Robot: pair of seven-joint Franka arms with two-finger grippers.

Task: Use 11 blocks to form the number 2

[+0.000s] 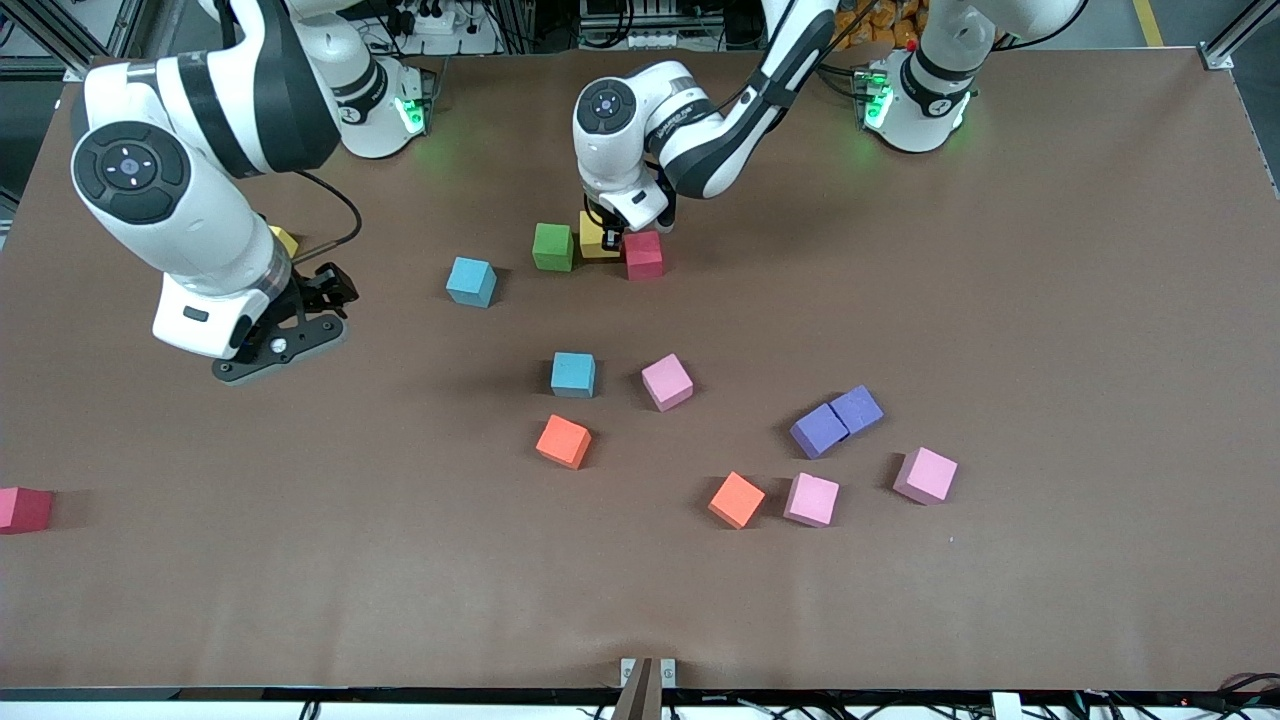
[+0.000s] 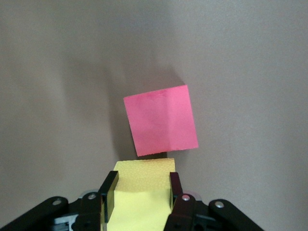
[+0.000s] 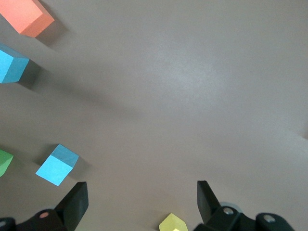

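Two cubes stand in a short row and a third is held up, while the others lie loose on the table (image 1: 1050, 300).
Nearest the front camera lie an orange block (image 1: 737, 499) and two pink ones (image 1: 811, 499), then two touching purple blocks (image 1: 836, 421); farther off, green block and red block (image 2: 161, 120) line up. The left gripper (image 2: 141, 190) has its fingers closed on the yellow block; the right gripper (image 3: 142, 195) waits open over bare table.

Green block (image 1: 552, 246), yellow block (image 1: 597, 236) still held up, red block (image 1: 643, 254), bare table (image 1: 1050, 300) toward left arm's end
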